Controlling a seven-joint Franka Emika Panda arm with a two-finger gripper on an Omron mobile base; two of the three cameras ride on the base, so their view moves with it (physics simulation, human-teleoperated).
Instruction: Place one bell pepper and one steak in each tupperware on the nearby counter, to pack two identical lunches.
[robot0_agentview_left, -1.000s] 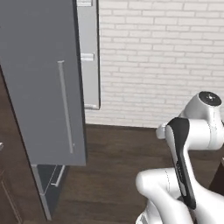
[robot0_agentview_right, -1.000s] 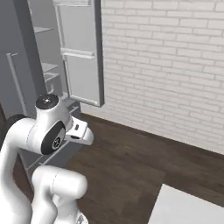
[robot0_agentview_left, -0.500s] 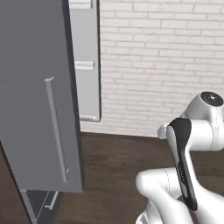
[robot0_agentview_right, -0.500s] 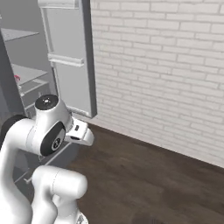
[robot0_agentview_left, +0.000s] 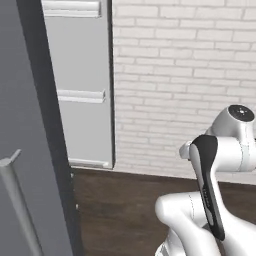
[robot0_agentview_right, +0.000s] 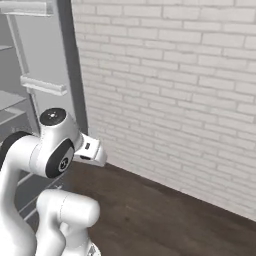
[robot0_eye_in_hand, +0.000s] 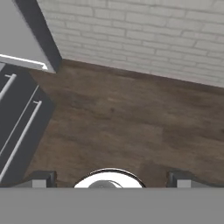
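The white arm (robot0_agentview_left: 220, 200) is folding upright above its base, the elbow joint (robot0_agentview_right: 57, 150) raised and the forearm reaching forward. The gripper (robot0_eye_in_hand: 111, 178) is pointing downward and is holding nothing; its two dark fingers (robot0_eye_in_hand: 41, 178) are standing wide apart at opposite sides of the hand view, with the gap between them bare.

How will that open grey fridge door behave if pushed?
The grey door looks like a rigid slab, so it should swing, not flex. Its tall size suggests weight; expect slow movement. Its smooth face may be slippery; the bar handle looks surer.
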